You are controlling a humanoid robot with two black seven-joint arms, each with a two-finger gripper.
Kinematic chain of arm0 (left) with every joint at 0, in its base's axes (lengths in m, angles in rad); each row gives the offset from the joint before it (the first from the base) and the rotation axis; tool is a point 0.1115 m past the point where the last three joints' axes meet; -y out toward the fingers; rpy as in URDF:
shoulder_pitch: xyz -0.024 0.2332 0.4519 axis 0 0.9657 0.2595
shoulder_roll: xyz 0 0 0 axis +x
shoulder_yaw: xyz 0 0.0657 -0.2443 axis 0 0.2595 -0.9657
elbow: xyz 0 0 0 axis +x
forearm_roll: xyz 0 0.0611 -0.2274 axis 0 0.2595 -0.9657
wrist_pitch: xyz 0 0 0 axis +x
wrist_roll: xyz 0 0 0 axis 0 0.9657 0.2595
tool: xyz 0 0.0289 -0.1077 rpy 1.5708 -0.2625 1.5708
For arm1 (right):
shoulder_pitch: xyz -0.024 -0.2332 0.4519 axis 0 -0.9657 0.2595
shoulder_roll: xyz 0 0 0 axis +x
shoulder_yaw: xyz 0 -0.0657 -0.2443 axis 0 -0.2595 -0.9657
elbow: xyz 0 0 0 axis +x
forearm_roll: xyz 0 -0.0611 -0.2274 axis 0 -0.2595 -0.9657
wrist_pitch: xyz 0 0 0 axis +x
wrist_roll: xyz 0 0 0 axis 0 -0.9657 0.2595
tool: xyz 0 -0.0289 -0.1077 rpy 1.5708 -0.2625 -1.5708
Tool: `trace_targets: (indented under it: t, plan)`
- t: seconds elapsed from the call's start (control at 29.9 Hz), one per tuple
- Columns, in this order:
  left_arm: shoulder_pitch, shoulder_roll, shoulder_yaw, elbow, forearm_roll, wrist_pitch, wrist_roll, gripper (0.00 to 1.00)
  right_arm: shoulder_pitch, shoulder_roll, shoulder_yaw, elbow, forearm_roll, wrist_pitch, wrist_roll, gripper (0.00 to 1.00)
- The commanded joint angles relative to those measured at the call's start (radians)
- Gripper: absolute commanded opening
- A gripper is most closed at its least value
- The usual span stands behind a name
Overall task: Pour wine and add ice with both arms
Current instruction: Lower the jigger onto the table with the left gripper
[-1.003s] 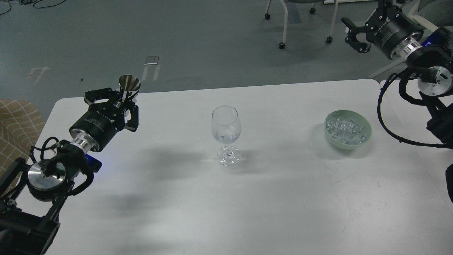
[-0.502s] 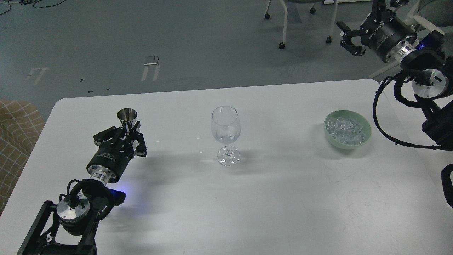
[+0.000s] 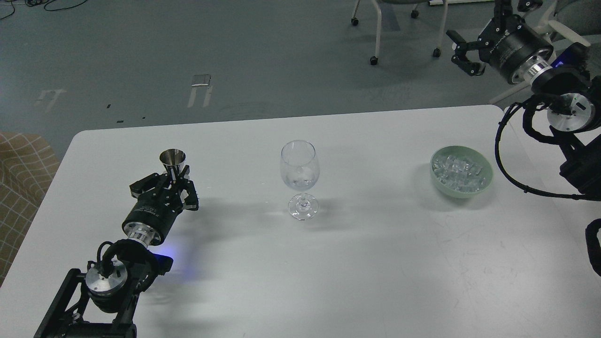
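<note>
A clear, empty-looking wine glass (image 3: 300, 180) stands upright in the middle of the white table (image 3: 357, 263). A pale green bowl (image 3: 483, 183) at the right holds a heap of clear ice cubes (image 3: 459, 171). My left gripper (image 3: 172, 185) is low over the table, left of the glass, shut on the lower part of a small steel jigger (image 3: 172, 158) that stands upright with its mouth up. My right gripper (image 3: 463, 50) is open and empty, raised beyond the table's far right corner, above and behind the bowl.
Chair legs on castors (image 3: 374, 60) stand on the grey floor beyond the table. A tan checked seat (image 3: 21, 173) is at the left edge. My right arm's cables (image 3: 504, 155) loop beside the bowl.
My left gripper has come down from the table's far left edge and moved nearer and rightward with the jigger. My right gripper has barely moved.
</note>
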Motion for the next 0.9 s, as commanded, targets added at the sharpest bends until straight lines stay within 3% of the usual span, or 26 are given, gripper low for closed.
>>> trace_targets:
  t: [0.0,0.57,0.87]
  plan:
    - [-0.002,0.002,0.0,0.006,0.001,0.002,-0.004,0.18,0.001,-0.001,-0.001,0.0,0.0,0.0,0.0,1.0]
    - [0.0,0.003,0.0,0.029,0.013,0.004,-0.006,0.38,0.001,-0.003,0.0,0.0,0.0,0.0,0.0,1.0]
    - [0.001,0.011,0.0,0.029,0.013,0.005,-0.006,0.4,0.001,-0.004,0.002,0.0,0.0,-0.001,0.0,1.0]
